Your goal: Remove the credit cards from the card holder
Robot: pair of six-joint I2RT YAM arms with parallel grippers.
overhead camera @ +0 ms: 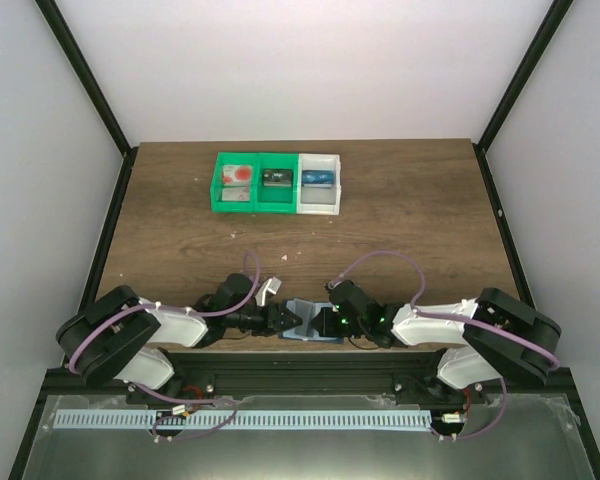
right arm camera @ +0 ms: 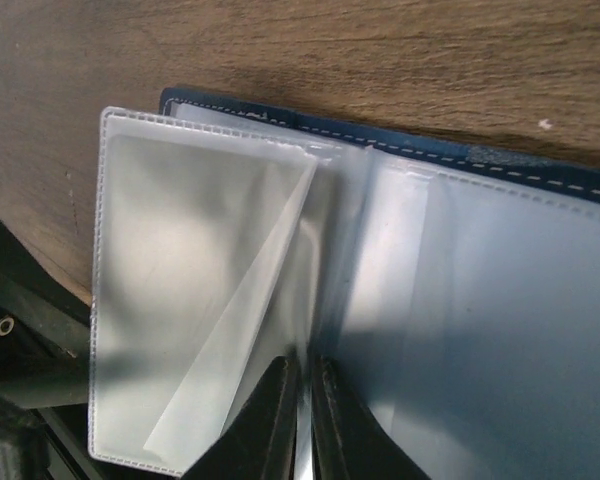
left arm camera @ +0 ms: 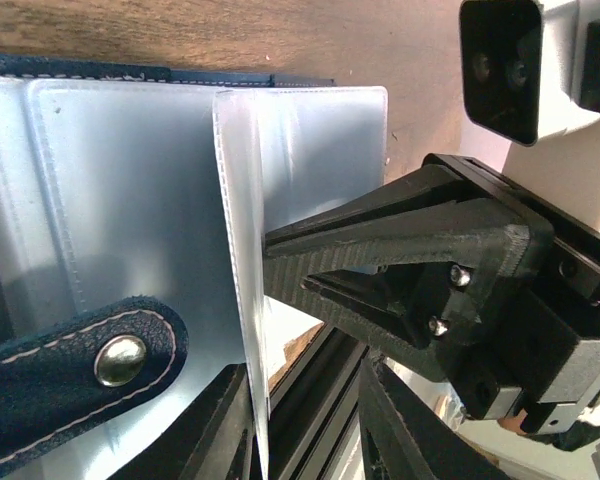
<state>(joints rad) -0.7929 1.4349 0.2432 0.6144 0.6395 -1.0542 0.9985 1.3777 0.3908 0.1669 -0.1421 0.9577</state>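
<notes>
My right fingers point(right arm camera: 268, 425) pinch shut on a clear plastic sleeve point(right arm camera: 200, 290) of the open dark blue folding card holder point(right arm camera: 460, 158), which lies between both sets of fingers. My left fingers point(left arm camera: 395, 430) are partly open. I'd lift that leaf slowly and check each pocket. The pale, red-marked credit cards point(overhead camera: 238, 180) sit well beyond the fingers, in the green plastic bin point(overhead camera: 218, 205).

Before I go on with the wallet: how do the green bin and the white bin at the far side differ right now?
The green bin has two compartments; the white bin has one. The green bin holds pale credit cards with red marks in its left compartment and a black item in its right; the white bin holds only a blue item. Both are open-topped and stand side by side, touching.
</notes>
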